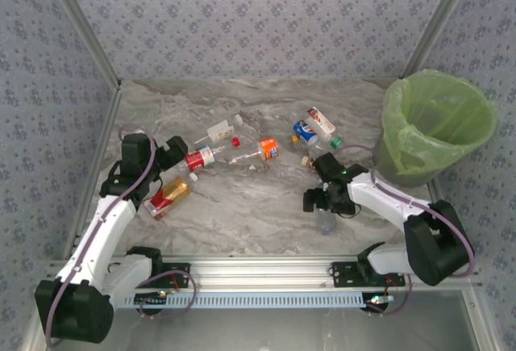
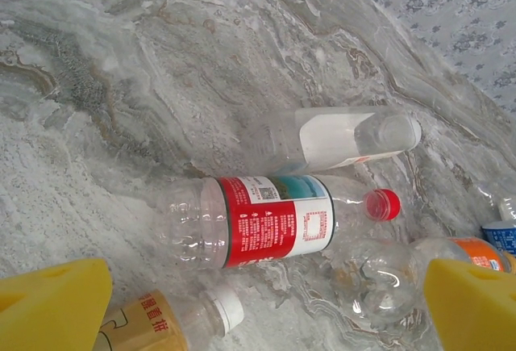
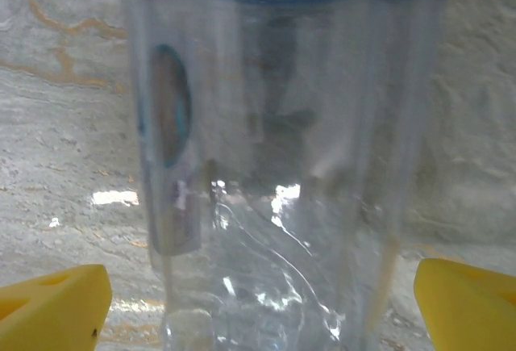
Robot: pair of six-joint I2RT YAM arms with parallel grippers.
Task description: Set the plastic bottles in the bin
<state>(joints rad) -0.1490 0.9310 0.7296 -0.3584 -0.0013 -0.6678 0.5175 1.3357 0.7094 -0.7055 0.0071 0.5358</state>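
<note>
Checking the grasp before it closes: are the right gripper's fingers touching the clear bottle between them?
Apart. In the right wrist view the clear bottle sits between the open right gripper's yellow fingers, with table showing on both sides.

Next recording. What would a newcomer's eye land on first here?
The bin, lined in bright green, stands out at the right edge of the table. Left of centre, a red-labelled bottle lies on its side among other scattered bottles. In the right wrist view, a clear bottle looms close between the open yellow fingers.
</note>
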